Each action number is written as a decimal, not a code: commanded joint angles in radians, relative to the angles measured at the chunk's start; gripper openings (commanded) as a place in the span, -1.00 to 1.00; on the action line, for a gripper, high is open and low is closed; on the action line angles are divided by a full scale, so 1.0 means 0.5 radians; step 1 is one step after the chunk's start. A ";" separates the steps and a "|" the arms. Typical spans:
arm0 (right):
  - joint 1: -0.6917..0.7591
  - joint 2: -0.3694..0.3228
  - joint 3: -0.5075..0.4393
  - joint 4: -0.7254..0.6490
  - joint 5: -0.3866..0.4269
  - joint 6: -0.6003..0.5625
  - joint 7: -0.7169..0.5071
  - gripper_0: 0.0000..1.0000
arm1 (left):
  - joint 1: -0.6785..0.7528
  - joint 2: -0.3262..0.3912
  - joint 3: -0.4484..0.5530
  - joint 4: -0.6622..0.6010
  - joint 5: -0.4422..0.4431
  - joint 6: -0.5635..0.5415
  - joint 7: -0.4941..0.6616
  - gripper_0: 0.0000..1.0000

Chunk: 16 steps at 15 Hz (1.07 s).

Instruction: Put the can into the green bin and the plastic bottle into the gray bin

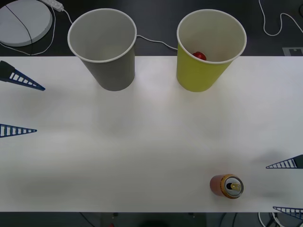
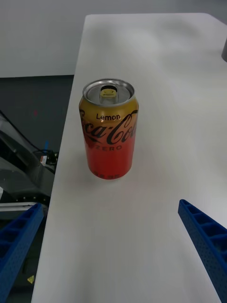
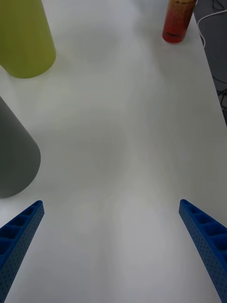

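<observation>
The can [image 1: 227,186] stands untouched on the desk [image 1: 142,142] just beside the right gripper [image 1: 284,188], whose wide-open, empty jaws must next close around it.

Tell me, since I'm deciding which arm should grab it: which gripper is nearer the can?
The right. The right gripper sits open at the table's near right edge, just beside the can. The left gripper is open at the far left edge, across the table from it.
</observation>
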 commanded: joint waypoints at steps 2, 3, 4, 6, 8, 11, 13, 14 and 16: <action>0.000 0.129 0.006 0.048 -0.048 0.000 -0.003 1.00 | 0.000 0.000 0.000 0.000 0.000 0.000 0.000 1.00; 0.000 0.163 0.006 0.048 -0.057 0.000 -0.012 1.00 | 0.000 0.000 0.000 0.000 0.000 0.000 0.000 1.00; 0.000 0.187 0.006 0.045 -0.063 0.000 -0.012 1.00 | 0.000 0.000 0.000 0.000 0.000 0.000 0.000 1.00; 0.000 0.246 0.006 0.060 -0.078 0.000 -0.012 1.00 | 0.000 0.000 0.000 0.000 0.000 0.000 0.000 1.00; 0.000 0.298 0.003 0.066 -0.094 0.000 -0.015 1.00 | 0.000 0.000 0.000 0.000 0.000 0.000 0.000 1.00; -0.003 0.381 0.003 0.066 -0.097 0.000 -0.018 1.00 | 0.000 0.000 0.000 0.000 0.000 0.000 0.000 1.00; -0.006 0.433 0.003 0.066 -0.100 0.000 -0.024 1.00 | 0.000 0.000 0.000 0.000 0.000 0.000 0.000 1.00; -0.009 0.461 0.003 0.066 -0.100 0.000 -0.031 1.00 | 0.000 0.000 0.000 0.000 0.000 0.000 0.000 1.00; -0.015 0.507 0.003 0.066 -0.100 0.000 -0.040 1.00 | 0.000 0.000 0.000 0.000 0.000 0.000 0.000 1.00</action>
